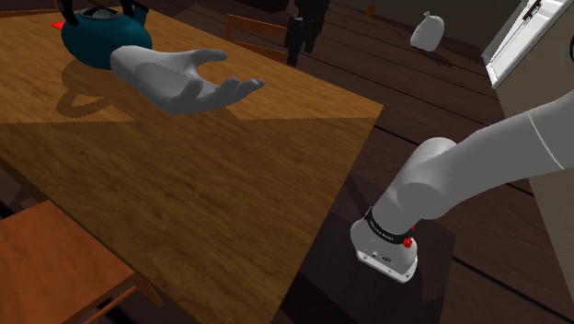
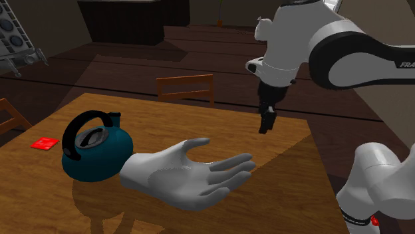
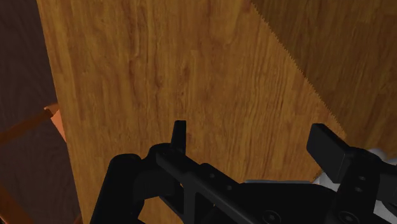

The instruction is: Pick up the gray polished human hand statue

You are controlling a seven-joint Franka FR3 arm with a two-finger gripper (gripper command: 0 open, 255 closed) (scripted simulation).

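The grey glossy hand statue (image 1: 184,81) lies palm up on the wooden table (image 1: 212,193), fingers pointing to the shoulder view's right. In the second exterior view the statue (image 2: 189,174) is at the front of the table, with my black gripper (image 2: 268,119) hanging in the air above and to the right of its fingertips, well clear of it. In the wrist view my gripper (image 3: 253,143) is open with bare table wood between the two fingers (image 3: 179,137). A small grey patch (image 3: 383,156) beside the other finger may be the statue.
A teal kettle (image 2: 96,149) with a black handle stands against the statue's wrist. A small red card (image 2: 45,143) lies beyond the kettle. Wooden chairs stand at the table's far side (image 2: 186,88) and near corner (image 1: 55,262). A white object (image 1: 426,32) sits on the floor.
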